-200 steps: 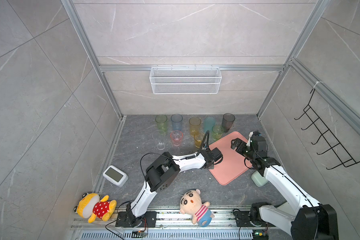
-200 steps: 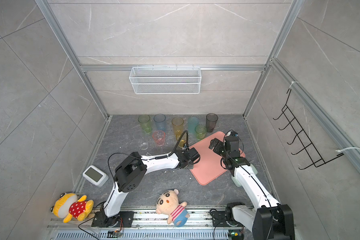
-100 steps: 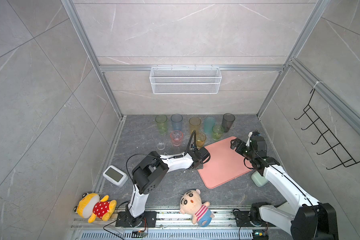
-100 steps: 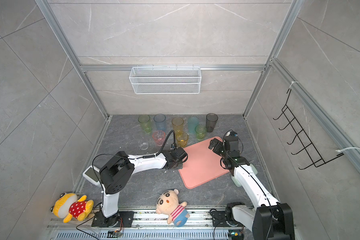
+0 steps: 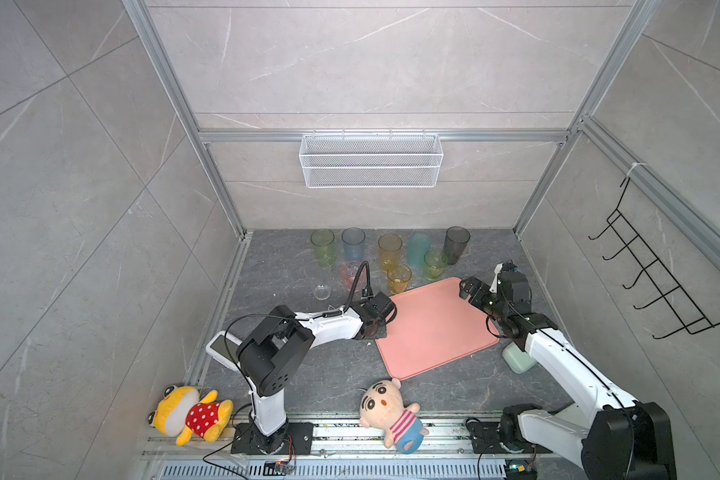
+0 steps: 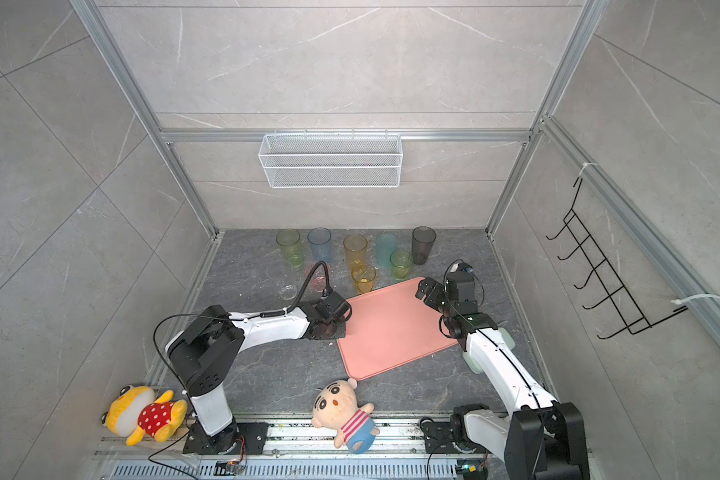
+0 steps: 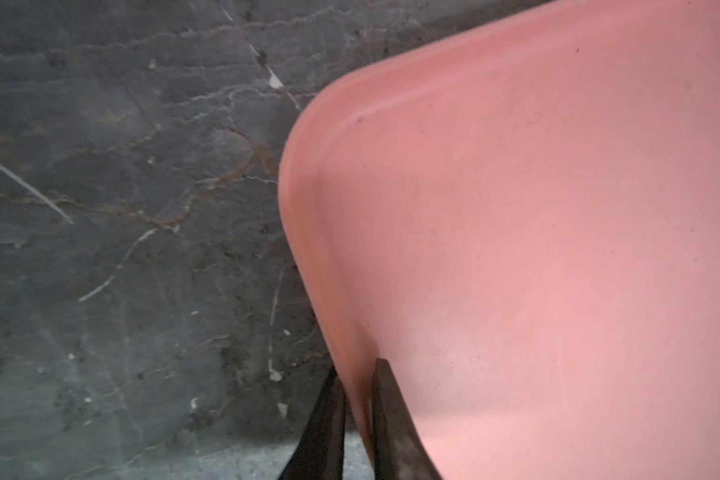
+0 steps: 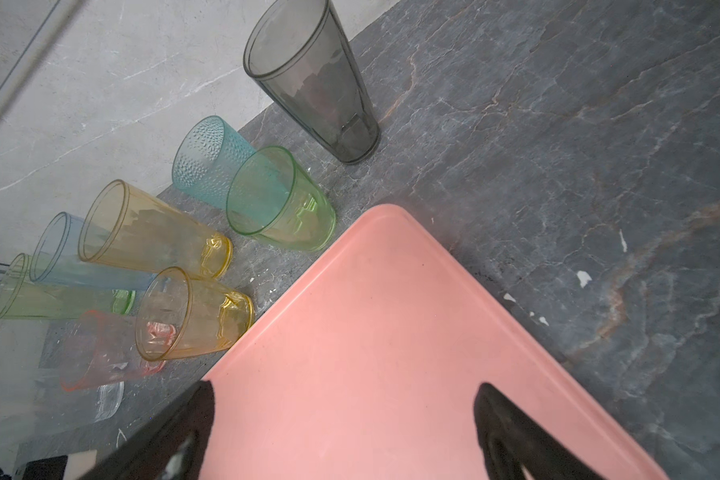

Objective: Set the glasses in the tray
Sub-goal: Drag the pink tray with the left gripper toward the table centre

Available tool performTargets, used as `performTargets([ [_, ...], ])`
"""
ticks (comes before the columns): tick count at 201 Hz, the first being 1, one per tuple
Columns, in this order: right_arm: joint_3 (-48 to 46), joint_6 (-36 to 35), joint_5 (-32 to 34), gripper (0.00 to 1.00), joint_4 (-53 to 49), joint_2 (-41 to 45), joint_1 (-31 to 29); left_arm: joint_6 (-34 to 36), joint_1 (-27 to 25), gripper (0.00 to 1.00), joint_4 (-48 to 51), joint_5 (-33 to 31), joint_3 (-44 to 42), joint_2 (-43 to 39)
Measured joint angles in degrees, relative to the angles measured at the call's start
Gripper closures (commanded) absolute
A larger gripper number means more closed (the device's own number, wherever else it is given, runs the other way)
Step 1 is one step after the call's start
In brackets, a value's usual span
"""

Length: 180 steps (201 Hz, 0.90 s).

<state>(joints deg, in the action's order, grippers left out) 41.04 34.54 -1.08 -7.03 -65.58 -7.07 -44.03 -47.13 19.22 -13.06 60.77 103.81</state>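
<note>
The salmon-pink tray [image 5: 437, 328] [image 6: 391, 328] lies flat and askew on the dark stone floor, with nothing on it. My left gripper [image 5: 382, 331] [image 7: 356, 374] is shut on the tray's left rim [image 7: 308, 249], one finger inside it and one outside. My right gripper [image 5: 468, 289] [image 8: 346, 388] hangs open over the tray's far right corner, holding nothing. Several glasses stand behind the tray near the back wall: smoky grey [image 5: 456, 245] [image 8: 321, 91], teal [image 8: 208, 162], short green [image 5: 434, 264], tall amber [image 5: 389, 249], short amber [image 5: 399, 279] right by the tray's far edge, pink [image 5: 352, 274] and clear [image 5: 321, 286].
A white wire basket [image 5: 371, 160] hangs on the back wall. A pale green box [image 5: 518, 359] sits under my right arm beside the tray. Two plush dolls [image 5: 387, 409] [image 5: 188, 413] lie at the front. A white device [image 5: 221, 349] is by the left rail.
The tray has slid left and toward the front, turning as it went, with my left gripper pinching its rim. My left arm has drawn back. The right gripper has stayed put.
</note>
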Motion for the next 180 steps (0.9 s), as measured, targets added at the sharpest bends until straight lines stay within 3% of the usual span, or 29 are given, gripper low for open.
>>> performTargets([
  [97,0.00,0.00,0.02,0.02,0.00,-0.48,-0.48,11.04,8.74,0.96,-2.14,4.50,-6.75,-5.68],
  [180,0.00,-0.02,0.04,0.02,0.00,-0.48,-0.79,16.85,15.21,0.96,-1.03,6.34,-9.05,-8.22],
])
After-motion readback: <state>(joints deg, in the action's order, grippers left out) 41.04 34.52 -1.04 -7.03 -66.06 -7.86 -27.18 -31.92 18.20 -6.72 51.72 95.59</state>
